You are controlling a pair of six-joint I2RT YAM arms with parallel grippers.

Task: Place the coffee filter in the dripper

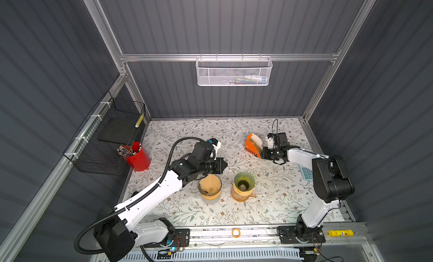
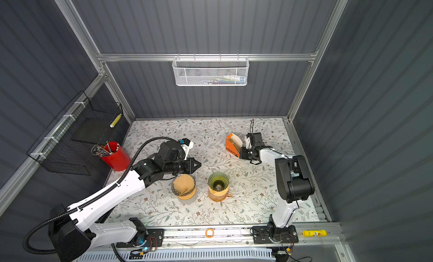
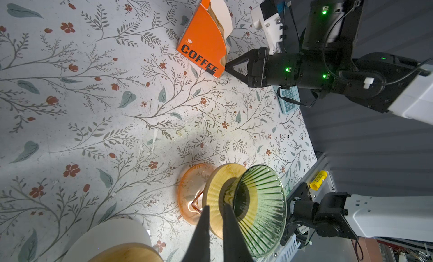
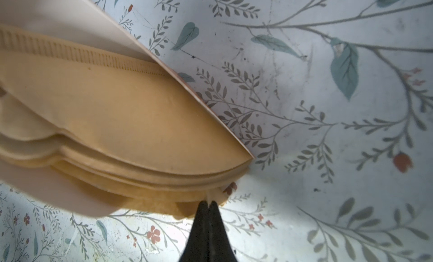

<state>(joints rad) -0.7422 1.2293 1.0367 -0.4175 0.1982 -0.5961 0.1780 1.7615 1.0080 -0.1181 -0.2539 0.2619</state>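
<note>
Pinching the lower rim of a brown coffee filter (image 4: 164,205), the right claw (image 4: 208,203) is clenched tight, with a sliver of paper caught between its black tips. The filter is the outermost of a stack (image 4: 117,120) that stands in an open orange box marked "COFFEE" (image 1: 251,147). The box sits on the floral worktop (image 1: 269,202), well behind the green glass dripper (image 1: 244,182) and to its right.

That dripper holds no paper. It rests on a wooden collar atop an amber glass carafe (image 1: 239,196), near the middle of the worktop in both top views.

The left claw (image 1: 226,165) hangs above the worktop just behind the green dripper and to its left. In the left wrist view its fingers (image 3: 203,225) are drawn together with only a narrow slit between them, and it grips nothing.

Just beside the green dripper on its left stands a second dripper (image 1: 210,185), with a brown paper cone already seated in it.

Far to the left of the green dripper, a red cup (image 1: 138,158) holds utensils. A teal calculator (image 1: 305,173) lies to the dripper's right, partly under the right arm.
</note>
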